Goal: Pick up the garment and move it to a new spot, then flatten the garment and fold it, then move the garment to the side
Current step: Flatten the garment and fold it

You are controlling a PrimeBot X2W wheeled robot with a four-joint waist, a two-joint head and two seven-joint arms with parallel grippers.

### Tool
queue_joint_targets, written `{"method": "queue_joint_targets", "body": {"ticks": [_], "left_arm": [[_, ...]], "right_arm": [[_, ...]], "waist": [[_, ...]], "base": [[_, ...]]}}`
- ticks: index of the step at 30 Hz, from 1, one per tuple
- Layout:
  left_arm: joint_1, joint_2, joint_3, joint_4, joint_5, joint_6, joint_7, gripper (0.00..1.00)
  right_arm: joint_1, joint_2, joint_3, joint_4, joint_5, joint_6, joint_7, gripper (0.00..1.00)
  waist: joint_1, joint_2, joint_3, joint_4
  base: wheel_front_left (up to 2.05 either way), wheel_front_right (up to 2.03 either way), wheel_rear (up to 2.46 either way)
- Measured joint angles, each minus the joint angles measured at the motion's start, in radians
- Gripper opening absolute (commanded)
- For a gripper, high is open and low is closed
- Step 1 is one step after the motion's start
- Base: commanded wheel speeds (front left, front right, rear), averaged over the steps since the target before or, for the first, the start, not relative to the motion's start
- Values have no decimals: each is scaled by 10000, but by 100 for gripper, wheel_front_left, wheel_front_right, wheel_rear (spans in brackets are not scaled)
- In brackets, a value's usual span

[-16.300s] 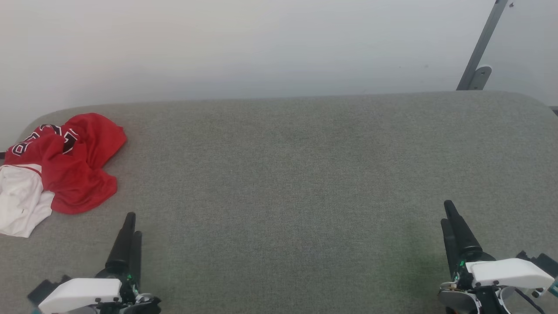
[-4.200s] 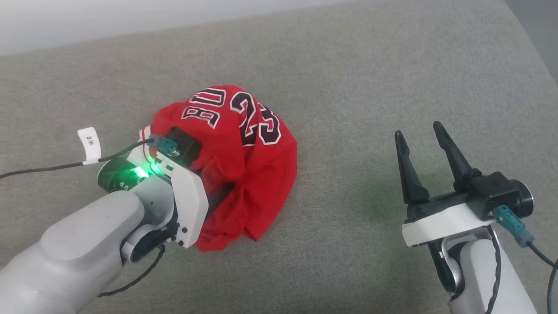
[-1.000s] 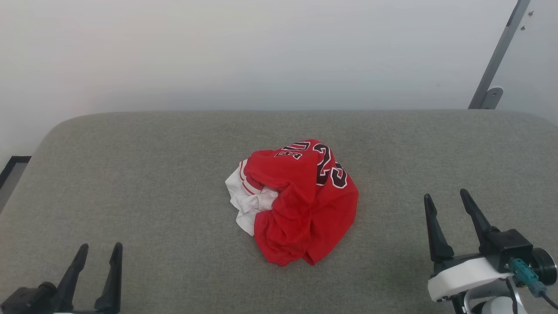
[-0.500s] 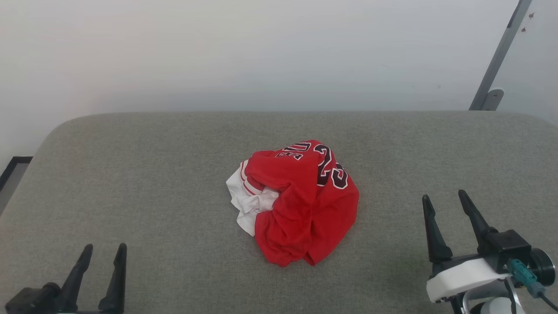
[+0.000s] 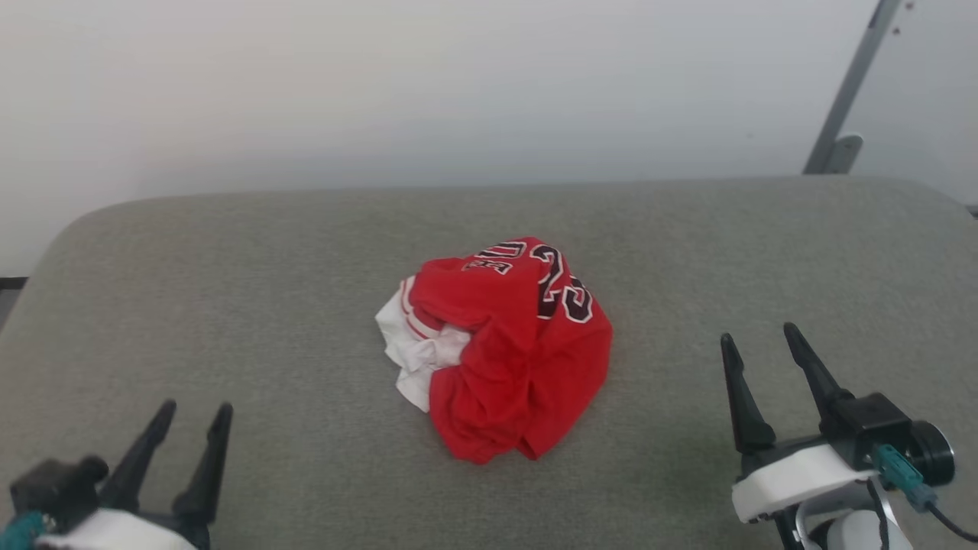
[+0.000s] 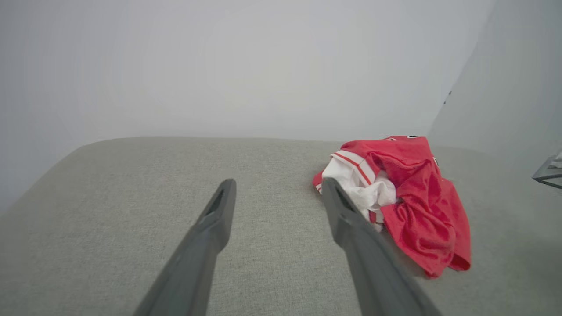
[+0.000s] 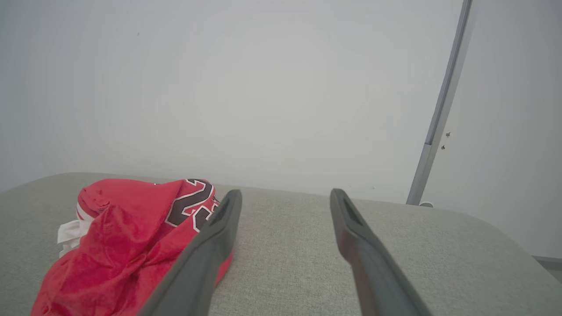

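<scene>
Left gripper (image 5: 196,409) and right gripper (image 5: 758,336) both stand open and empty near the front of the cushion (image 5: 306,252), with the garment (image 5: 512,359) crumpled at mid-cushion ahead and between them, seemingly a little nearer the right, no clear long axis

A bare test room or lab rather than a home: a plain white wall (image 5: 382,92), a wide tabletop (image 5: 306,252) covered in grey cloth, and a grey metal bar (image 5: 850,84) bracketed to the wall.
</scene>
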Motion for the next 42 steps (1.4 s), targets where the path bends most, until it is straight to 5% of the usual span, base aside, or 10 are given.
{"method": "queue_joint_targets", "body": {"ticks": [11, 21, 33, 42], "left_arm": [[-1970, 1593, -1716, 242, -997, -2, 341, 100], [-4081, 2777, -3459, 466, -1764, -13, 1674, 100], [-6074, 3003, -5430, 1229, -2594, -13, 4084, 100], [-7468, 2288, -6581, 2500, -2686, -15, 6092, 100]], "right_arm": [[-369, 44, 328, -92, -59, 0, 0, 100], [-811, 79, 650, -397, 148, 0, 0, 100], [-955, 77, 731, -709, 389, 0, 0, 100], [-1231, 81, 861, -759, 420, 0, 0, 100]], "waist": [[0, 0, 725, -886], [0, 0, 1676, -1792], [0, -1, 2758, -2404], [0, 0, 3348, -2372]], "base": [[0, 0, 0], [0, 0, 0], [0, 0, 0], [0, 0, 0]]}}
